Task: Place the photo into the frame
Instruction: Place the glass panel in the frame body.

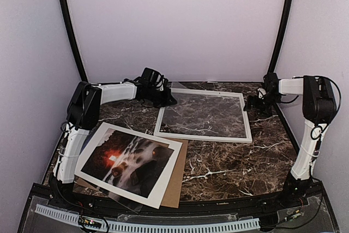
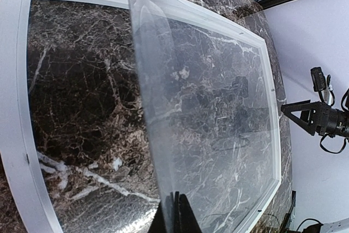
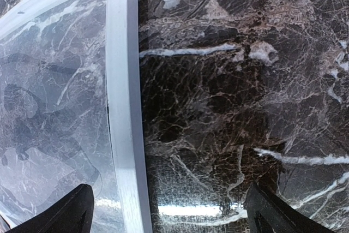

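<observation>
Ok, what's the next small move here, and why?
Probably ease the right end effector down onto the frame at its right rail and hold it steady. Its jaws stand open astride that rail, while the left end effector is shut on the edge of a clear pane, raising that edge above the frame. Pinning the frame should let the pane come away cleanly.

**What Else Is Sitting on Your Table**

You are looking at a dark brown stone table (image 1: 229, 162) with white lines running through it. A brown cardboard sheet (image 1: 175, 184) is lying flat near the front left. A white paper mat (image 1: 165, 175) is resting on top of it. Farther back, a clear sheet (image 2: 207, 107) is leaning up at a slant, and the stone is showing through it. Pale walls (image 1: 180, 25) are standing around the table. Two black poles (image 1: 68, 25) are rising at the back. A white ribbed strip (image 1: 163, 226) is running along the front edge.
</observation>
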Controlling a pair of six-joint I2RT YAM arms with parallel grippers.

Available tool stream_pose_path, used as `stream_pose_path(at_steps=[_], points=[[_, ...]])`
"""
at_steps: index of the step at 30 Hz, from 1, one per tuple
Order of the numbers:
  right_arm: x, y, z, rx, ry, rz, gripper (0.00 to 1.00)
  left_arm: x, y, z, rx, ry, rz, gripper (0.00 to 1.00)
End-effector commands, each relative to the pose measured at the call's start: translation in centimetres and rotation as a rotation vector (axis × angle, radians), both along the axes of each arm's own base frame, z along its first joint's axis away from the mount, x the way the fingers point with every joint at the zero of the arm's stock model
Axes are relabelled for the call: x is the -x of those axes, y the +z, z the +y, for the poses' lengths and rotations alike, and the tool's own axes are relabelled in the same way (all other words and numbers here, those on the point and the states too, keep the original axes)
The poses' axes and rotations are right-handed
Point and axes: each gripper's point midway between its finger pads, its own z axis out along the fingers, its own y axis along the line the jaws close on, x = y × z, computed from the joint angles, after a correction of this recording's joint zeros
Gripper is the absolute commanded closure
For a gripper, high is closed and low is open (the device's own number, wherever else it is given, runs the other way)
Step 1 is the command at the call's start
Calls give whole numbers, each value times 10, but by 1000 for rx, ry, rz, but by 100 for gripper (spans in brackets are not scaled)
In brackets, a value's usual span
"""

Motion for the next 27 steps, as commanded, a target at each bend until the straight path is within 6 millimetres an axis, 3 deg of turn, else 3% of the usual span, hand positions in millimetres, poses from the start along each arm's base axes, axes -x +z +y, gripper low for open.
stream_pose_path(at_steps=[1, 27], points=[[-4, 10, 2, 5, 7, -26, 1, 0, 6, 1, -3, -9, -8, 100], [-8, 15, 1, 6, -2, -38, 1, 3, 4, 3, -12, -6, 11, 100]])
